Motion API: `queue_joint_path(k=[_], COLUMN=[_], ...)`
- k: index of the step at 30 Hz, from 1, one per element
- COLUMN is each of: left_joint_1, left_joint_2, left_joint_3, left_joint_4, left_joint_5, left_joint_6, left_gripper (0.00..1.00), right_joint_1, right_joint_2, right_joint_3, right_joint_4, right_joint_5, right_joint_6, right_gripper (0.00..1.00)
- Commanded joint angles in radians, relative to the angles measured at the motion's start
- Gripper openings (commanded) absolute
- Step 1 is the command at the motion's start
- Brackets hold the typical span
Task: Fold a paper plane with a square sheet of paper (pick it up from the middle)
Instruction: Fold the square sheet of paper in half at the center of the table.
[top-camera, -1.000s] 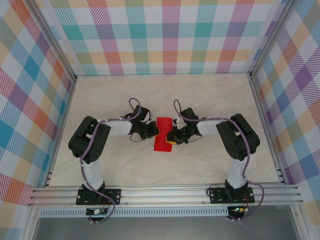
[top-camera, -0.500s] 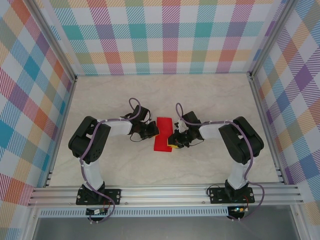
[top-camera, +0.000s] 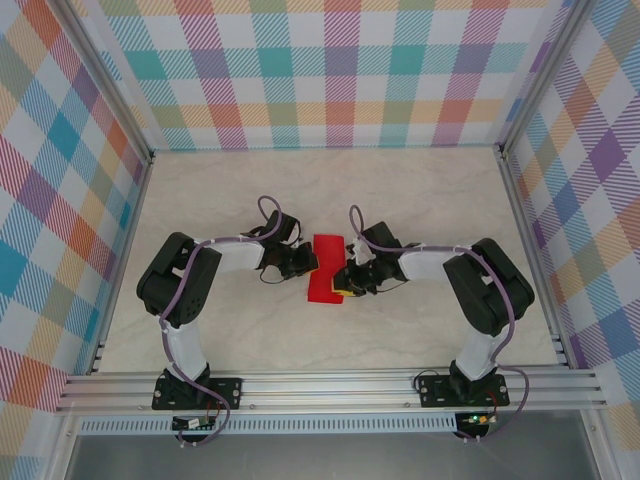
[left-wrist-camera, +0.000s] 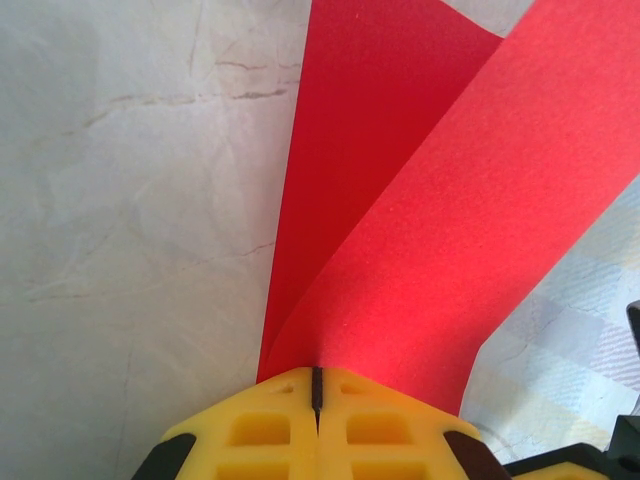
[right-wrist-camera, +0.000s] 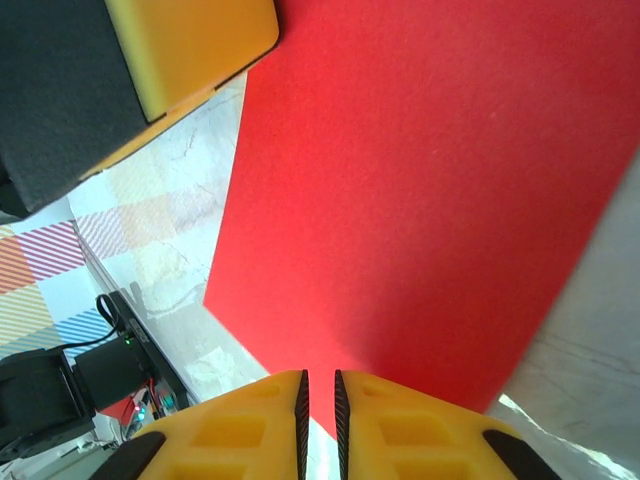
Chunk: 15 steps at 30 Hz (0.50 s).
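Observation:
The square sheet of paper is bright red and folded over into a narrow strip on the table's middle. My left gripper is at its left edge. In the left wrist view the yellow jaws are shut on the paper, and two layers fan out from the tips. My right gripper is low at the strip's right edge. Its jaws stand a narrow gap apart, with the flat paper lying beyond them and nothing pinched between them. One left finger shows at the top left of the right wrist view.
The marble-patterned tabletop is ringed by checked fabric walls on three sides. An aluminium rail carrying both arm bases runs along the near edge. Both forearms lie low, pointing inward toward the paper.
My right gripper has slid toward the near end of the paper's right edge and slightly closer to it. The left gripper and the paper have stayed put.

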Motion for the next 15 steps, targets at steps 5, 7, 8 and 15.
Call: queue_joint_path(k=[5,7,8,15], left_joint_1=[-0.015,-0.015,-0.015,-0.015], left_joint_2=[0.055,0.055,0.056,0.057], left_joint_3=[-0.046,-0.047,-0.047,-0.046], left_joint_4=[-0.12,-0.12,-0.12,-0.119], left_joint_5=[-0.065,-0.066,-0.064,-0.062], left_joint_6=[0.017,0.017,0.018,0.019], left_gripper=[0.0,0.0,0.0,0.0], right_joint_1=[0.009,0.009,0.009,0.016], right_joint_2=[0.064,0.067,0.064,-0.035], right_joint_3=[-0.047,-0.052,-0.053,-0.068], right_joint_4=[-0.012,-0.018,-0.02,0.018], right_joint_5=[0.039,0.052,0.053,0.019], right_joint_6=[-0.005,-0.01,-0.009,-0.005], right_gripper=[0.17,0.17,0.17,0.17])
